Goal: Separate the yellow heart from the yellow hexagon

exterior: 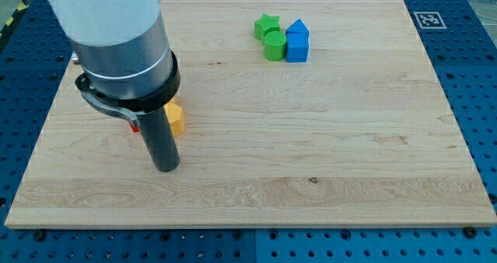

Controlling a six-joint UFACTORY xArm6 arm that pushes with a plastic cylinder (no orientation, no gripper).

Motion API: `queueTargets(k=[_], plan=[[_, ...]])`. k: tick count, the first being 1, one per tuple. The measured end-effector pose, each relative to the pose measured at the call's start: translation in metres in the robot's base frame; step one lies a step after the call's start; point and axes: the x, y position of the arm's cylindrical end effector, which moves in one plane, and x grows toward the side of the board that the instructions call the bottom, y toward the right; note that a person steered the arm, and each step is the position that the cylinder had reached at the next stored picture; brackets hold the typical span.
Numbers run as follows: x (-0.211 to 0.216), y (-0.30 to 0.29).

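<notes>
A yellow block (175, 117) shows at the view's left, mostly hidden behind my rod; I cannot make out its shape, nor tell whether it is one yellow block or two. My tip (166, 168) rests on the board just below and slightly left of that yellow block. A small bit of a red block (134, 126) peeks out on the left side of the rod. The arm's grey body covers the area above these blocks.
At the view's top centre sits a tight cluster: a green star-like block (266, 26), a green cylinder (274, 46), a blue block (297, 29) and a blue cube (297, 49). The wooden board (311, 154) has blue perforated table around it.
</notes>
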Motion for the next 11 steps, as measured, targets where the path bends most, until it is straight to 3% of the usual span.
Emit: queueTargets(k=[1, 3, 4, 7, 9, 11], plan=[[0.000, 0.037], [-0.079, 0.046], [-0.087, 0.010], [-0.084, -0.009], [-0.119, -0.017], [-0.108, -0.047]])
